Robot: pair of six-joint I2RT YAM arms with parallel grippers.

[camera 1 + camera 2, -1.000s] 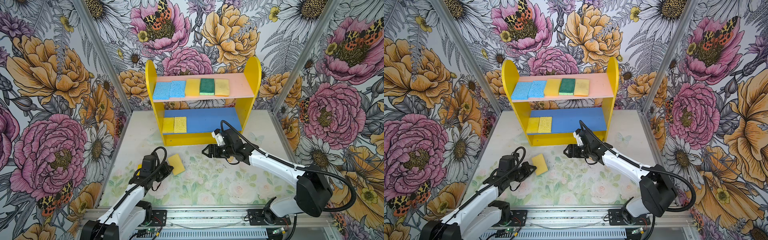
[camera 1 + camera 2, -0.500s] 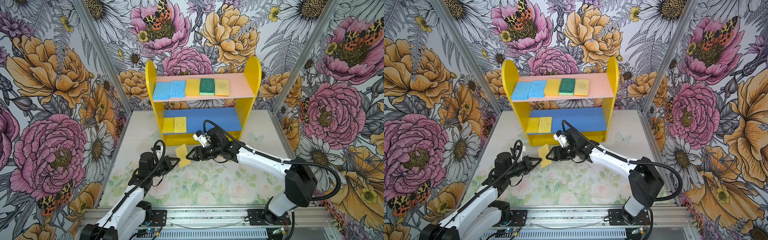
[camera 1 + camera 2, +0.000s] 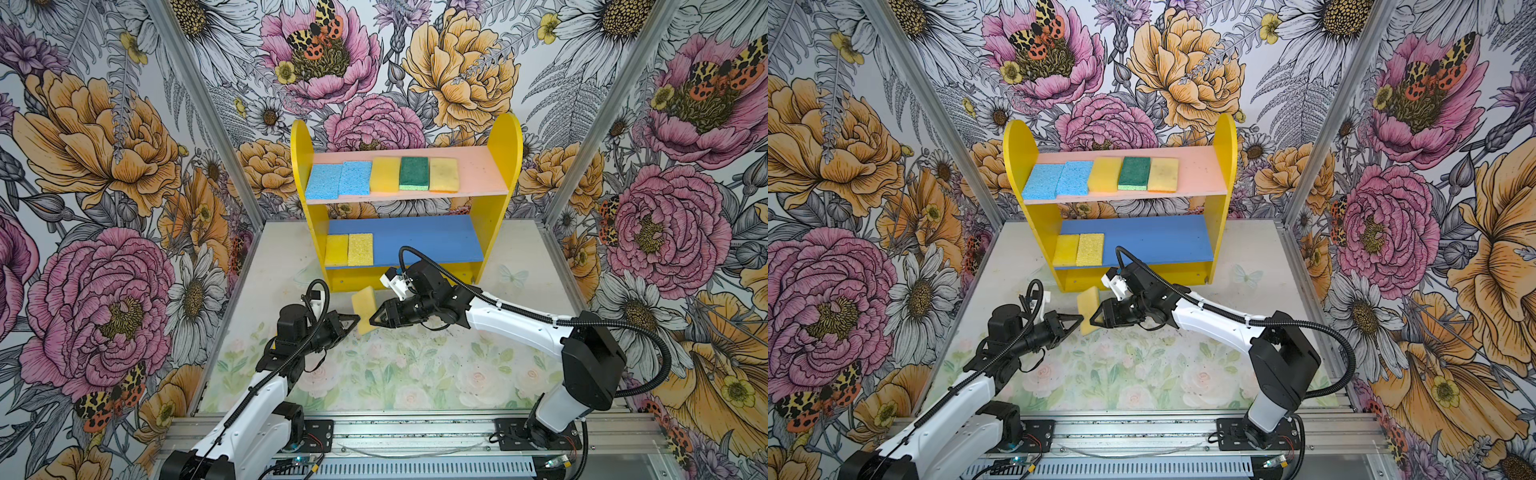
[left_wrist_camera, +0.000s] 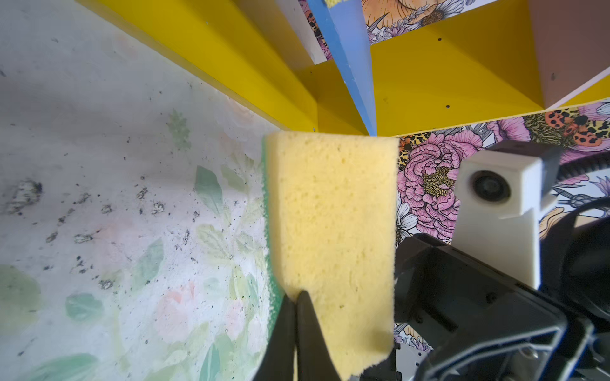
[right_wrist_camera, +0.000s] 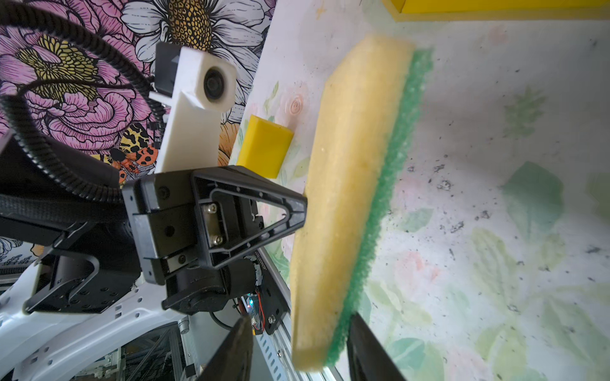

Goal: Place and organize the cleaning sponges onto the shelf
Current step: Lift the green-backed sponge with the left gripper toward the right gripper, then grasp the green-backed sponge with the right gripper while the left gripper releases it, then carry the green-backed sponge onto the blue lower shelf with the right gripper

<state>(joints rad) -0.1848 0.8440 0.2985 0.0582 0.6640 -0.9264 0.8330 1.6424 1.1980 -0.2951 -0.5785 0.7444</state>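
Top views: left pincer, clamped on the yellow sponge, has raised it upright since a second ago; right pincer has crossed over, jaws apart astride it.

Held on edge over the flower-printed surface, a yellow sponge with a green scouring face is gripped at its yellow side by the closed left claw. The right claw straddles the sponge's near end with its jaws apart. One finger is against the green face and the other is clear of the yellow. A plain yellow sponge lies flat beyond, beside the floral wall.
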